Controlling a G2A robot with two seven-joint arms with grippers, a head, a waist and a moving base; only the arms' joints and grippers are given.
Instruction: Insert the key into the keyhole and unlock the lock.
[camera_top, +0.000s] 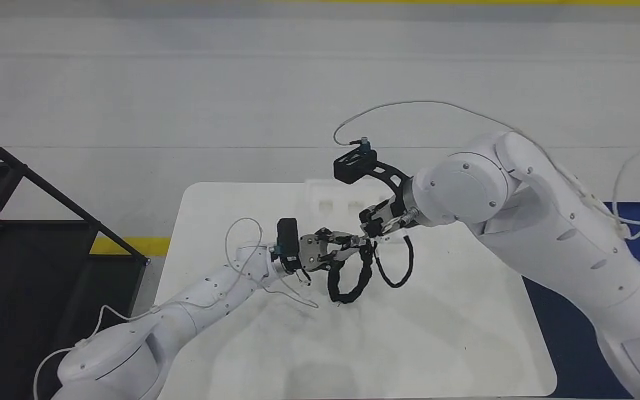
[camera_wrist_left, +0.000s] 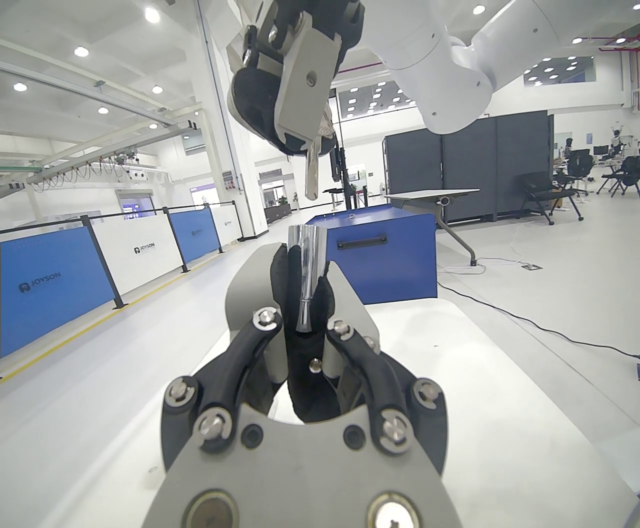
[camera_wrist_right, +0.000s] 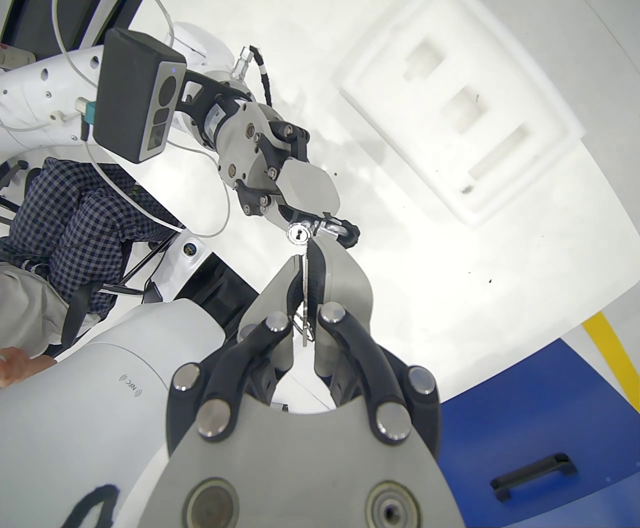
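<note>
Key (camera_wrist_right: 304, 285): clamped edge-on in the closed fingers of the right gripper (camera_wrist_right: 309, 270), above the middle of the table (camera_top: 480, 330), blade aimed at the lock, not yet in.
Lock (camera_wrist_left: 307, 250): chrome barrel gripped lengthwise by the left gripper (camera_wrist_left: 300, 262), fingers narrowed onto it, held off the table with its end raised towards the key.
Keyhole (camera_wrist_right: 298, 233): turned squarely towards the oncoming blade and in line with it.
Reason for the hold: one arm steadies the barrel in the air so the other can push and turn against it. Offering the end face head-on probably spares any tilting on entry.
Step in hand: final lining-up, by the look of it, with insertion and the turn yet to come.
Right wrist view: gives the slot itself and the blade's aim at it, which the left wrist view cannot.
Left wrist view: gives the side-on gap, blade tip near the barrel's end but apart from it, where the right wrist view flattens that gap.
Top view: sets both grippers tip to tip, black cable loops (camera_top: 350, 285) hanging beneath, white foam tray (camera_top: 322, 192) by the table's far edge.
</note>
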